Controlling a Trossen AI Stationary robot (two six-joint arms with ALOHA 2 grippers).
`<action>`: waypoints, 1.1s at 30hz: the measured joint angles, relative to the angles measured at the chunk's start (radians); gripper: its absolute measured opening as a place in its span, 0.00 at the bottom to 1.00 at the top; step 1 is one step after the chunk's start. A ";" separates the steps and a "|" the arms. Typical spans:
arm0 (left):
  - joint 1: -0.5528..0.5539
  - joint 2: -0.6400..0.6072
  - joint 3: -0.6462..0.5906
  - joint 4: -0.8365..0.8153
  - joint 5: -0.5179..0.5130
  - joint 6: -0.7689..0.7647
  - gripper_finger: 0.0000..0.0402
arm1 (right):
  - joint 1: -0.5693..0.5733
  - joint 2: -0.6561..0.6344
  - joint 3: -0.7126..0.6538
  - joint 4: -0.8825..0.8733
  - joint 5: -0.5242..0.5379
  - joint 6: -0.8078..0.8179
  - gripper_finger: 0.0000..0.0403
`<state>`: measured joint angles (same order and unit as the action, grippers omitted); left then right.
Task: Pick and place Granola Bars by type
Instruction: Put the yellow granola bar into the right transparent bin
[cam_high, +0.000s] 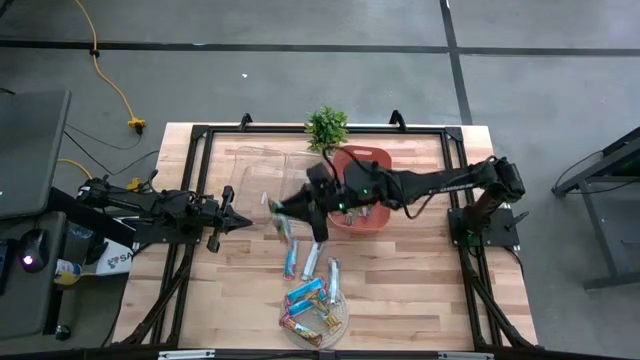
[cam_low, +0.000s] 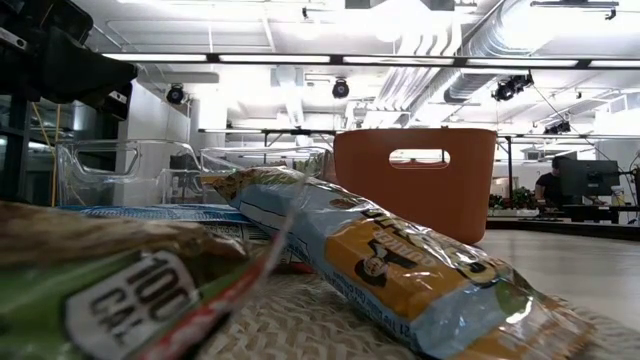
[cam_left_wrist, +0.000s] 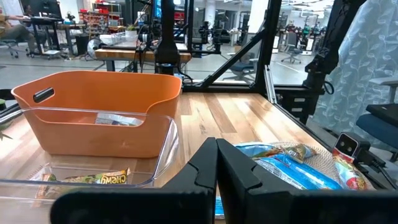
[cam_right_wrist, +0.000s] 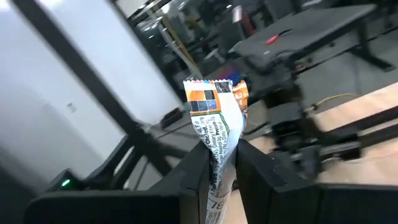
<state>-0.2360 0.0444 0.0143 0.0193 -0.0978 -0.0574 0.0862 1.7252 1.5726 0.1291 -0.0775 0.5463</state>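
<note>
Several granola bars in blue, silver-white and brown-gold wrappers lie on a round woven mat (cam_high: 315, 312) at the table's near edge. Three more bars (cam_high: 310, 262) lie flat on the wood just beyond it. My right gripper (cam_high: 285, 208) reaches level over the table's middle, left of the orange bin (cam_high: 362, 205), and is shut on a silver-white bar (cam_right_wrist: 217, 118). Another bar (cam_left_wrist: 93, 179) lies in a clear container (cam_high: 258, 172). At the table's left side, my left gripper (cam_left_wrist: 216, 169) waits, shut on nothing. My right gripper pinches the silver-white bar between its two fingers (cam_right_wrist: 198, 171), which close on its flat faces near one end (cam_right_wrist: 219, 163). The fingers point level toward the table's left and the bar runs along them. Its orange-printed free end (cam_right_wrist: 211, 96) sticks out past the fingertips, clear of the table.
A small potted plant (cam_high: 326, 127) stands at the far edge behind the bin. Two clear containers stand left of the orange bin. One bar (cam_high: 288, 230) lies on the wood just below my right gripper. Bare wood lies at the near left and near right.
</note>
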 joint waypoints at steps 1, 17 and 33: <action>0.000 0.000 0.000 0.000 0.000 0.000 0.00 | -0.018 0.000 0.000 -0.002 0.000 0.000 0.14; 0.000 0.000 0.000 0.000 0.000 0.000 0.00 | -0.279 0.013 0.000 -0.487 0.216 0.083 0.14; 0.000 0.000 0.000 0.000 0.000 0.000 0.00 | -0.292 0.185 -0.001 -0.485 0.216 0.263 0.14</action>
<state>-0.2362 0.0448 0.0143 0.0189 -0.0976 -0.0578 -0.2062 1.9104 1.5715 -0.3563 0.1383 0.8093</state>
